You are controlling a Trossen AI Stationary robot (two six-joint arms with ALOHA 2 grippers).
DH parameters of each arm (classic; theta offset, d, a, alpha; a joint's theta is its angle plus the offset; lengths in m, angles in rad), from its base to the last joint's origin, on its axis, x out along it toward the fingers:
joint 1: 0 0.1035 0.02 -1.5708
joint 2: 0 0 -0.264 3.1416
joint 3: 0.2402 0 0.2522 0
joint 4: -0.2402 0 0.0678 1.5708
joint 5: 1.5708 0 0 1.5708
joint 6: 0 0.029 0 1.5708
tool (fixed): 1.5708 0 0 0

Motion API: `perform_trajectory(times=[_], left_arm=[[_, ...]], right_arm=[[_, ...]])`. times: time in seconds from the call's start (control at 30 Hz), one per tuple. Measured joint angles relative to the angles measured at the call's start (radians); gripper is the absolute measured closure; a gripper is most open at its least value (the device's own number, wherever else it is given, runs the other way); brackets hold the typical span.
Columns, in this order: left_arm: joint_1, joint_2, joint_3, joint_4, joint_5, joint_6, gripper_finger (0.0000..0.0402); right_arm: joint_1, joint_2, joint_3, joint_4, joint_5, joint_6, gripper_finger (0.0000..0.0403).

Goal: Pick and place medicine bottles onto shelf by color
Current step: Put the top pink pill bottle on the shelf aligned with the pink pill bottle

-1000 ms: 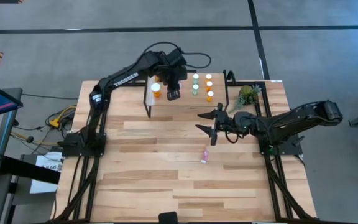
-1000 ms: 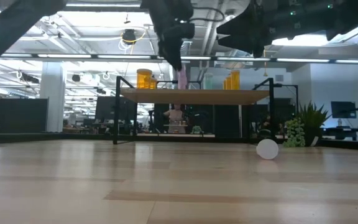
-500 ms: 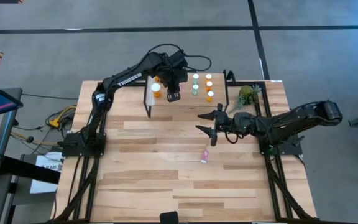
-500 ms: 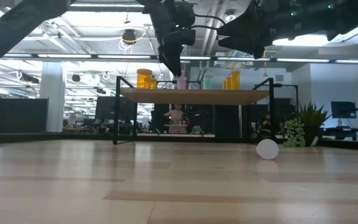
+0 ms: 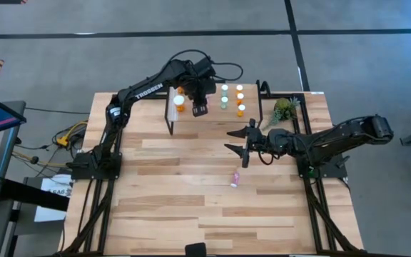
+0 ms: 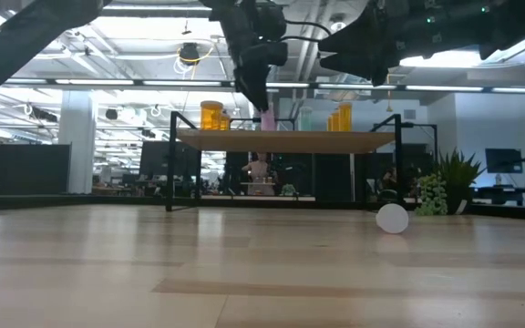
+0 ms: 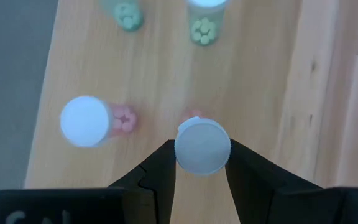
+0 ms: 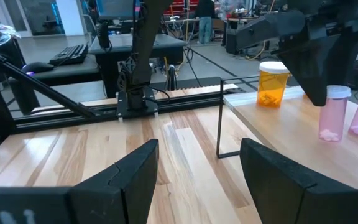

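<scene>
Nothing has shifted since half a second ago: left hand (image 7: 201, 180) clamps a pink bottle (image 7: 202, 145) over the shelf (image 7: 260, 81); right hand (image 5: 238, 140) gapes above the desk (image 5: 170, 178).

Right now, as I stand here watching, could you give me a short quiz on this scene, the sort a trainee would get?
1. True or false: the left gripper is shut on the held pink bottle over the shelf.
2. Where is the stray pink bottle? A: lying on the table, near the right gripper. B: standing on the shelf. C: down on the floor.
3. Fill in: the right gripper's jaws stand ____.

Key: 1 true; 2 A; 3 open.
</scene>
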Motion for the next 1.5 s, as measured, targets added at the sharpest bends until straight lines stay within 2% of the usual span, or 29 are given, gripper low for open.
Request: perform_trajectory(times=[0.17, 0.47, 1.5], left_arm=[[0.000, 0.000, 0.000, 0.006, 0.043, 0.004, 0.0287], [0.011, 0.000, 0.000, -0.016, 0.010, 0.001, 0.0287], [0.013, 0.003, 0.000, 0.004, 0.014, -0.011, 0.0287]], right_arm=[[0.000, 0.000, 0.000, 0.000, 0.000, 0.002, 0.0154], [0.000, 0.000, 0.000, -0.002, 0.000, 0.005, 0.0154], [0.000, 0.000, 0.000, -0.009, -0.001, 0.008, 0.0154]])
